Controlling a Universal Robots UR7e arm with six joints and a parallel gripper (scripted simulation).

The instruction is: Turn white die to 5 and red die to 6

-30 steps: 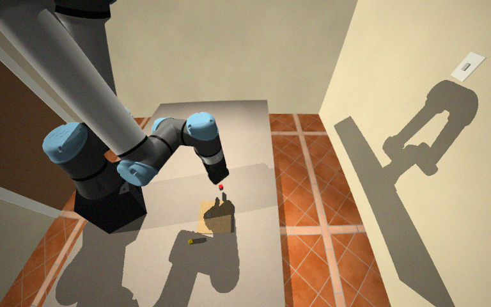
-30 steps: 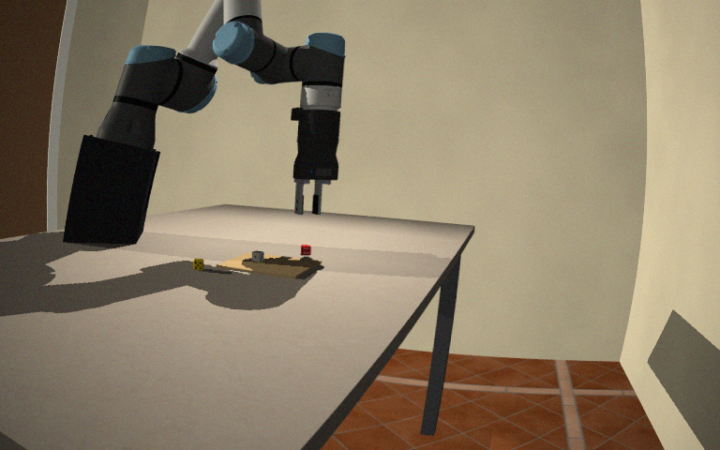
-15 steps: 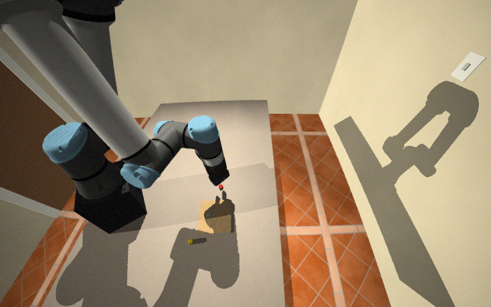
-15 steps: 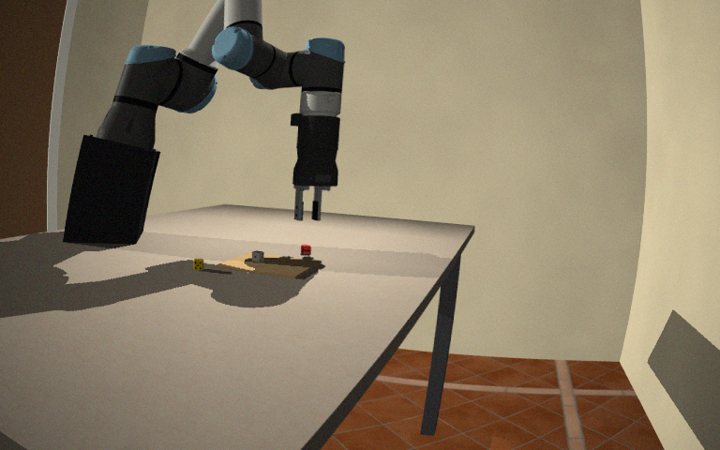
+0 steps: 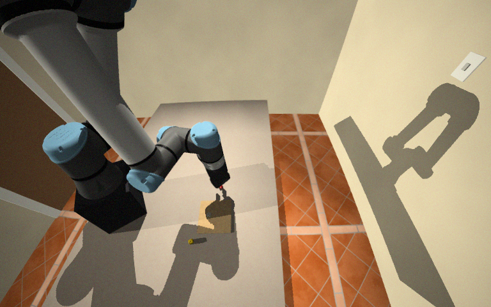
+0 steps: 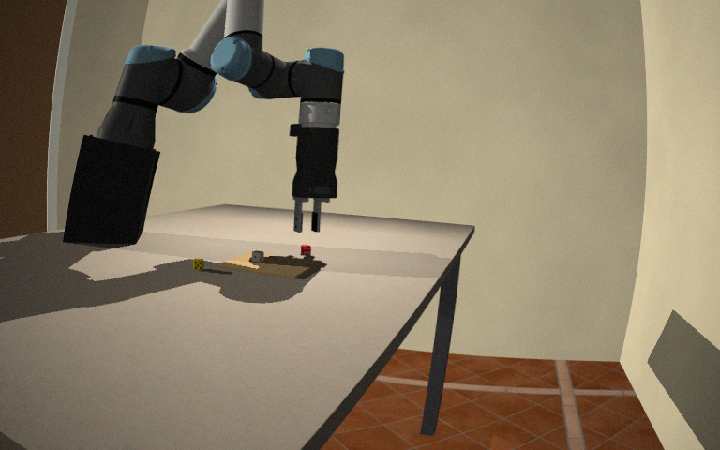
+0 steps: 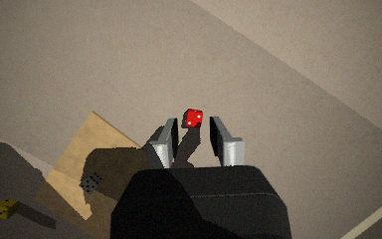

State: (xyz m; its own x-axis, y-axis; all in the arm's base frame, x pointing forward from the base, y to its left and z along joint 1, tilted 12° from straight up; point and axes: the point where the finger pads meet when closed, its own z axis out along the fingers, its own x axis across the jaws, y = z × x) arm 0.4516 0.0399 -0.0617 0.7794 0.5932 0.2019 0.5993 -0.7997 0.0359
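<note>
The red die (image 7: 193,119) lies on the bare table just beyond the tan mat (image 7: 95,164), with two white pips on top; it also shows in the exterior view (image 6: 305,249). My gripper (image 7: 193,128) hangs above it, partly open and empty, the die seen between the fingertips; in the exterior view the gripper (image 6: 307,218) is well clear of the table. The white die (image 7: 91,182) sits on the mat in shadow, also in the exterior view (image 6: 257,255). The yellow die (image 7: 7,209) lies on the table off the mat, also in the top view (image 5: 190,240).
The robot base (image 6: 109,190) stands at the table's far left. The table's right edge (image 6: 403,328) drops to the tiled floor. The arm's shadow covers part of the mat (image 5: 216,217).
</note>
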